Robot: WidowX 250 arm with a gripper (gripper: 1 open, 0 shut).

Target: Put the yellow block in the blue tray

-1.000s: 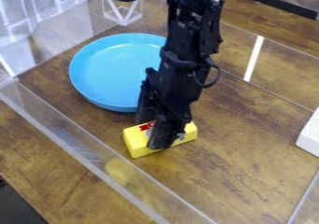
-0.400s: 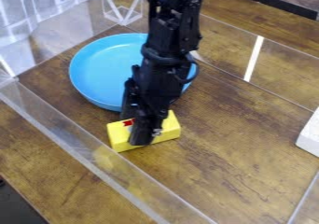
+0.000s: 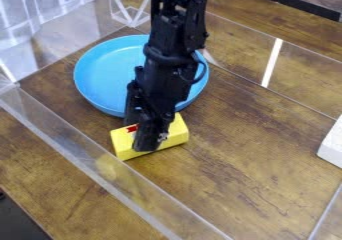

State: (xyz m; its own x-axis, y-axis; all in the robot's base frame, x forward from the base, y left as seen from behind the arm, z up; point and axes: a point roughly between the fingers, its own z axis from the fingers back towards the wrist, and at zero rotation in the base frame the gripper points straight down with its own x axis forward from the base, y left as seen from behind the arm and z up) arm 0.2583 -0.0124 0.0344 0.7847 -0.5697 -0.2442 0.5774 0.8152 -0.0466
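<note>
1. Claw (image 3: 151, 136) is pointing almost straight down and is sitting clamped on the yellow block (image 3: 150, 140), its dark fingers closed as far as the block lets them against its sides, with the red-and-white label showing beside them.
2. Yellow block is lying low over the wooden desk (image 3: 254, 174), near the front of it; whether it is resting on the wood or hanging just clear of it is hard to tell from this angle.
3. Blue tray (image 3: 107, 69) is sitting behind and to the left of the block as the camera sees it, its near rim close to the block but apart from it (the arm is covering the right part of the dish).
4. Step in hand, as I judge it, is the carry: the grasp is looking complete and the block is not yet in the tray.
5. Next move is calling for height first, since the tray's raised rim is standing between block and dish floor; dragging low would risk catching that rim and shoving the tray.
6. After the lift, a short travel toward the bare blue centre, a lowering, and only then an opening of the fingers would be finishing the task.
</note>
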